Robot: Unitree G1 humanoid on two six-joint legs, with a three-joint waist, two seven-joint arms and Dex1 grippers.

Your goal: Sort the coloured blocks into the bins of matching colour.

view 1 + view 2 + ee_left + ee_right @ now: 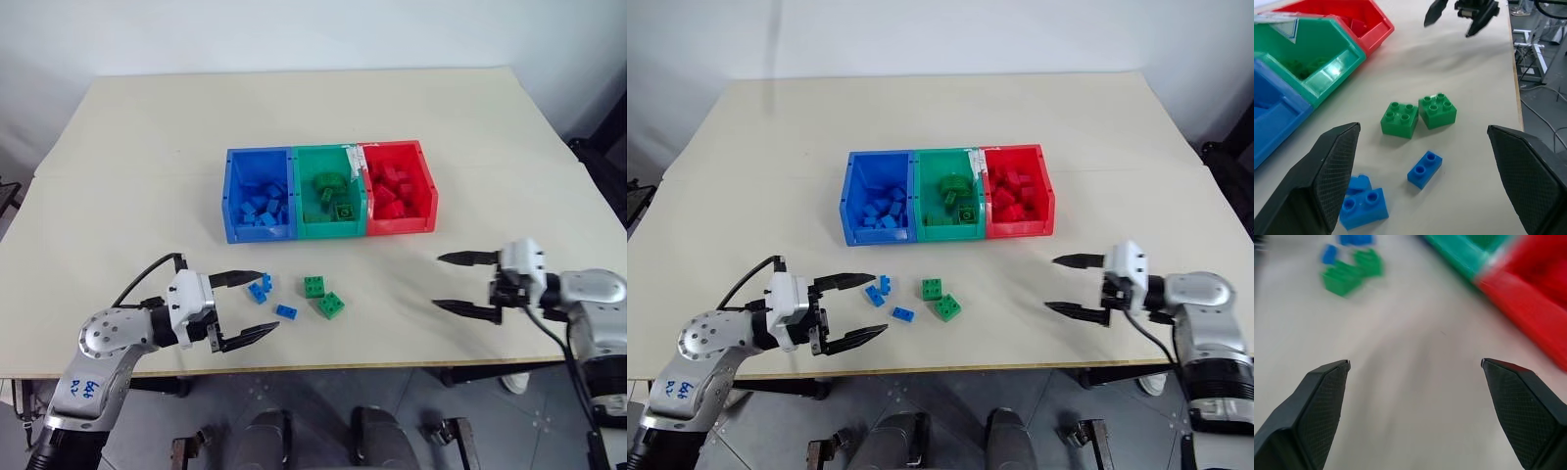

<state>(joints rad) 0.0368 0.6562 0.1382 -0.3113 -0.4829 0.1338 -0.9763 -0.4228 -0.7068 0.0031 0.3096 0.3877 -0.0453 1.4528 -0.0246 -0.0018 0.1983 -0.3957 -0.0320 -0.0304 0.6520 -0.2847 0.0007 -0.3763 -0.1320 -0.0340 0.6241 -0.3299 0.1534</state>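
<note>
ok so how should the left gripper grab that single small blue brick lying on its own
Grip the small blue brick across its two long flat sides, coming down from above. It lies flat, studs up, apart from its neighbours, so both sides are free. The left gripper is open and nearest; it would likely need turning to face those sides.

Both arms reach in from the near corners, forearms bent inward so the two pincers face each other across the space between them. The left pincer (250, 306) points level toward the right, its two black fingers spread wide and holding nothing. The right pincer (454, 283) points toward the left, tipped slightly downward, fingers likewise spread wide and empty. A black cable loops from the left wrist.
</note>
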